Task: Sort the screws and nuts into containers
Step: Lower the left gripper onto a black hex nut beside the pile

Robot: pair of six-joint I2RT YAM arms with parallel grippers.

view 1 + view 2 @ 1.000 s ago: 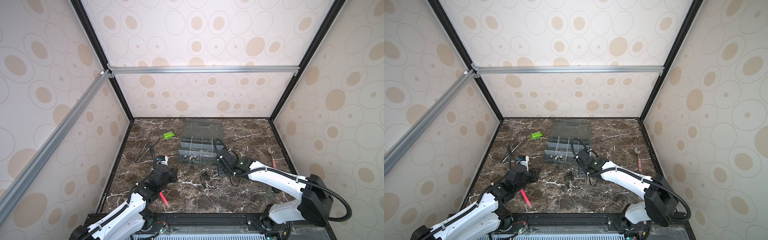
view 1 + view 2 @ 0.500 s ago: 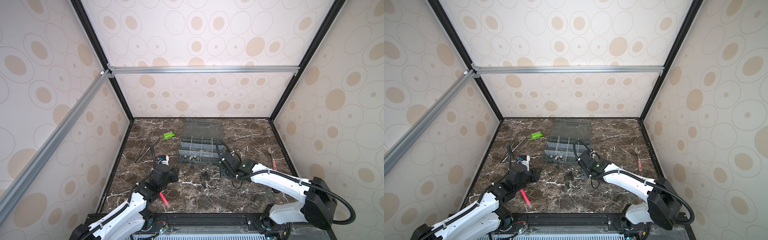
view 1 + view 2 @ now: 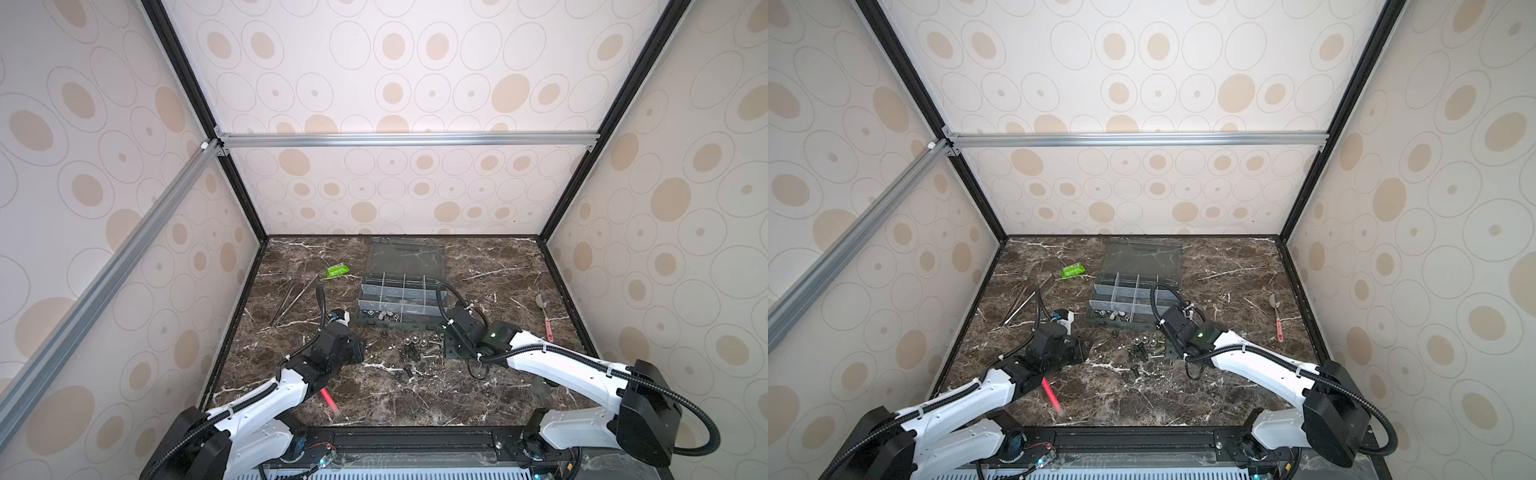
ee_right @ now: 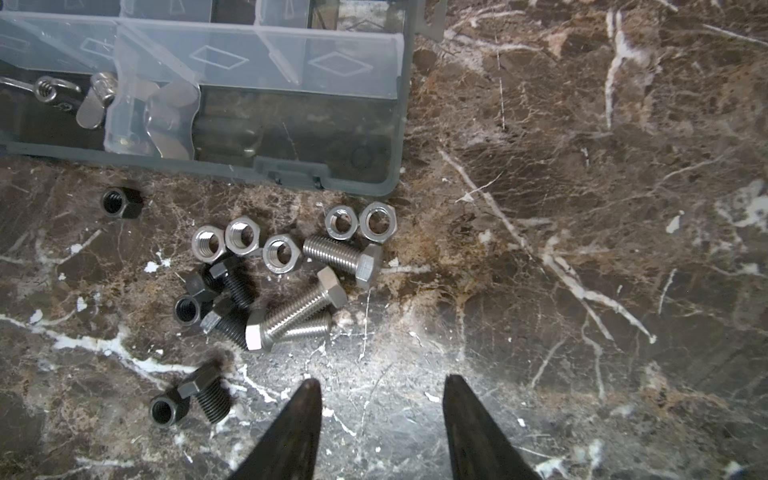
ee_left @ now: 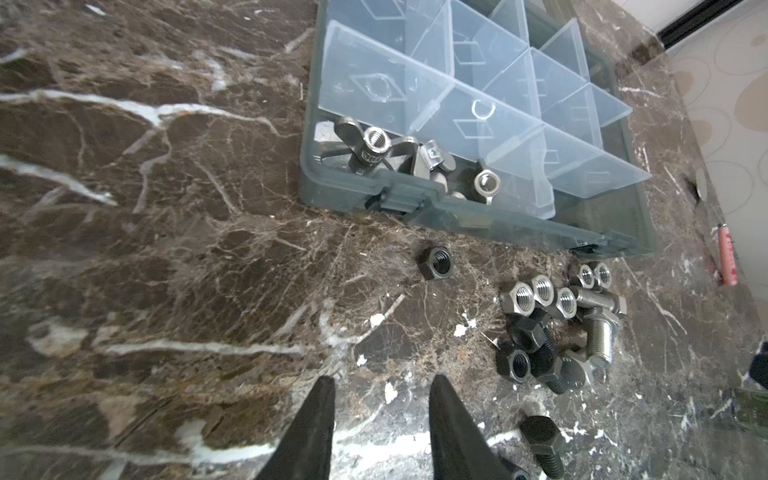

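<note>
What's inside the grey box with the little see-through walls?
Shiny silver wing nuts lie in one front corner compartment of the box. The other compartments look empty, but the cloudy dividers blur their floors, so tiny pieces could be hidden.

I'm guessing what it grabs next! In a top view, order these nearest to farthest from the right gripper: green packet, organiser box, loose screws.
1. Loose screws, beside it.
2. Organiser box, just behind.
3. Green packet, far back left.

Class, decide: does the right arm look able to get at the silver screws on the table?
Probably yes: the right gripper is open and empty, close to the silver screws, nothing lying between.
</note>
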